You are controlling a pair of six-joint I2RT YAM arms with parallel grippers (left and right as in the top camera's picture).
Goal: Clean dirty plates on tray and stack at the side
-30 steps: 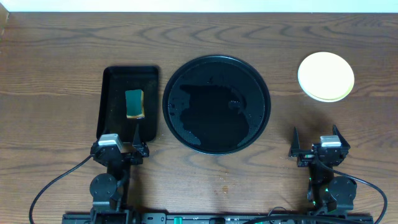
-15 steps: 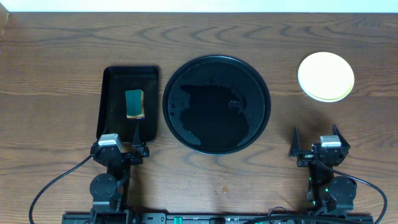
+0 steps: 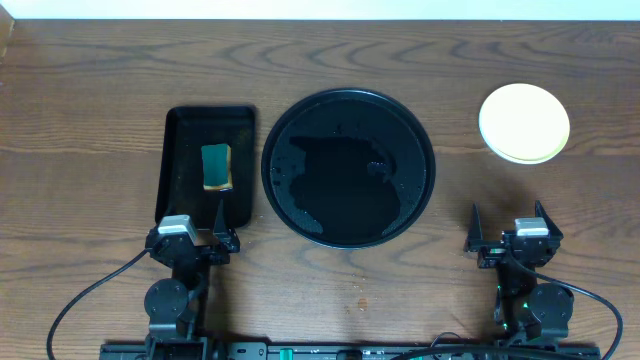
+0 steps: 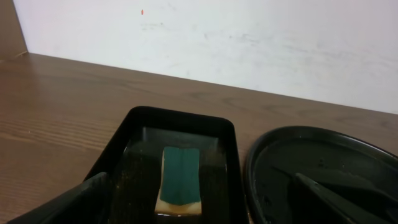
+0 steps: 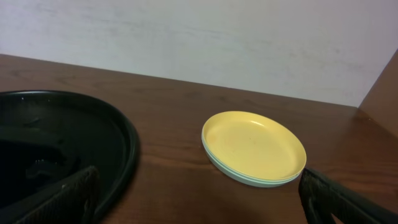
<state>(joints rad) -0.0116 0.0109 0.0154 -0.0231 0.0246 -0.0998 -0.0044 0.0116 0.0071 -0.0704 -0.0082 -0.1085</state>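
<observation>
Overhead view: the left gripper waits at the near edge of the brown wooden table with its fingers apart, their tips over the near end of the small rectangular black tray. A green-topped yellow sponge lies in that tray straight ahead of it. The right gripper is likewise spread wide. The stack of round shallow plastic plates (pale yellow on top, a mint-green rim showing beneath in the right wrist view) rests on the table ahead of the right gripper, slightly to its right. The large round glossy black tray, wet in patches, lies ahead of both grippers, between them.
</observation>
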